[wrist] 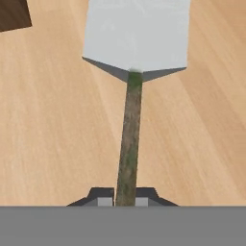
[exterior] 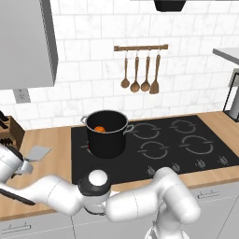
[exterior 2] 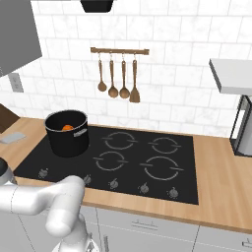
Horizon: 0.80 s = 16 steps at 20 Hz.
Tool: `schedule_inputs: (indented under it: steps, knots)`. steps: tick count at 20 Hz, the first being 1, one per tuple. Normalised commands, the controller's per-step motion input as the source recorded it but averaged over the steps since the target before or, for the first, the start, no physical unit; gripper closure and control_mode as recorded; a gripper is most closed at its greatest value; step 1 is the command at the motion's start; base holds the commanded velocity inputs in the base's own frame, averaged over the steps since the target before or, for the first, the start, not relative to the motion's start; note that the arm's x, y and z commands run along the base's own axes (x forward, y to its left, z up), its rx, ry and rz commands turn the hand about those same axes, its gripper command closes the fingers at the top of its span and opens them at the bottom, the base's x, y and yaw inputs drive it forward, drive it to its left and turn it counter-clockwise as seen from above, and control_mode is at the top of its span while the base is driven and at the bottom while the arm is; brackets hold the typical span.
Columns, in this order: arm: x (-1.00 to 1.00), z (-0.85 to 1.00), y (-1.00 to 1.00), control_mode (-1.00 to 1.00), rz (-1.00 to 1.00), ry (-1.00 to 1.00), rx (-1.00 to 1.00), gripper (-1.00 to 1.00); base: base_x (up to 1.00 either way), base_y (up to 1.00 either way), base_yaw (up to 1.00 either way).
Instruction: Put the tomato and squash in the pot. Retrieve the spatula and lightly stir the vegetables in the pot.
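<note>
The spatula's light-grey blade (wrist: pixel 136 33) lies on the wooden counter, and its thin dark handle (wrist: pixel 129 139) runs back between my fingers. My gripper (wrist: pixel 125 199) is shut on that handle. In the left base view the gripper (exterior: pixel 28 162) is at the far left, just in front of the blade (exterior: pixel 37 152). The blade (exterior 2: pixel 12 138) also shows at the left edge of the right base view. The black pot (exterior: pixel 107 133) (exterior 2: pixel 67 133) stands on the cooktop's left burner. An orange-red rounded thing (exterior: pixel 99 129) (exterior 2: pixel 68 128) lies inside it; tomato or squash, I cannot tell.
A black cooktop (exterior: pixel 177 140) fills the middle of the counter. Wooden spoons and a turner (exterior: pixel 140 72) hang on a wall rail behind it. A dark knife block (exterior: pixel 9 130) stands left of the spatula. A dark appliance frame (exterior 2: pixel 243 128) stands at the far right.
</note>
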Motion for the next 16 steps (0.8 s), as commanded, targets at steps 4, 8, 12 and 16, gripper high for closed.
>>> schedule_inputs:
  steps: [4, 8, 12, 16]
  knots:
    - [-0.18, 0.07, -0.30, -1.00, -0.07, 0.00, 0.08, 1.00, 0.00, 0.00, 0.00]
    - [-0.26, 0.07, -0.33, -1.00, -0.08, 0.00, 0.05, 1.00, 0.00, 0.00, 0.00]
    - [-0.29, 0.16, -0.34, -1.00, -0.06, 0.00, 0.03, 1.00, 0.00, 0.00, 0.00]
    - [-0.17, 0.38, -0.23, -1.00, -0.01, 0.00, 0.00, 1.00, 0.00, 0.00, 0.00]
